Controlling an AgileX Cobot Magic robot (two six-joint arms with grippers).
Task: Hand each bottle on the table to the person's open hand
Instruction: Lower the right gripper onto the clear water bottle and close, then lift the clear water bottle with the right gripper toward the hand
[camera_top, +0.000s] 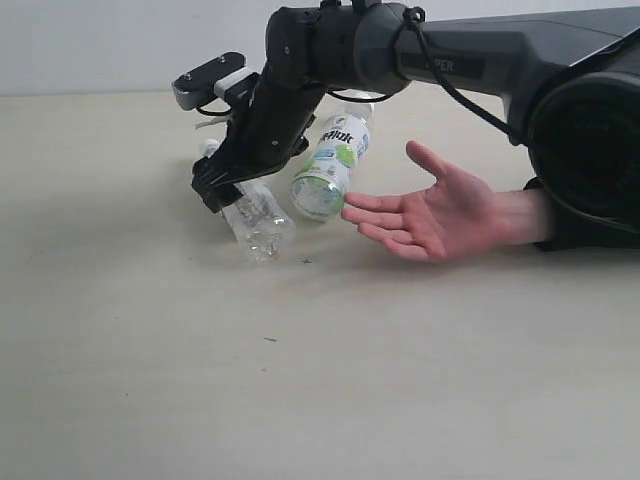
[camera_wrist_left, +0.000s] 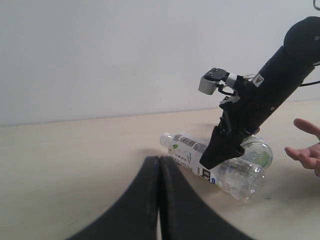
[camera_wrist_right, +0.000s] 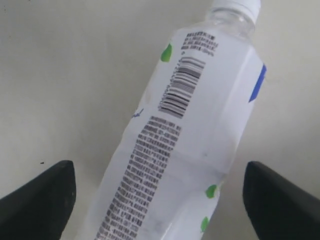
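The grey-text white-label bottle (camera_top: 258, 222) lies on its side on the table (camera_top: 140, 330). My right gripper (camera_top: 216, 192) reaches across over it, open, with a black finger (camera_wrist_right: 42, 195) on each side of the bottle (camera_wrist_right: 190, 140) and a gap to the label on both sides. The green-white bottle (camera_top: 331, 160) lies just behind, next to the person's open hand (camera_top: 432, 215). My left gripper (camera_wrist_left: 159, 200) is shut and empty, well above the table, apart from the bottle (camera_wrist_left: 200, 159). The red-pink and floral bottles are out of view.
The right arm (camera_top: 450, 60) stretches over the back of the table from the right. The person's forearm (camera_top: 525, 215) rests on the table under it. A pale wall (camera_wrist_left: 125, 55) lies behind the table.
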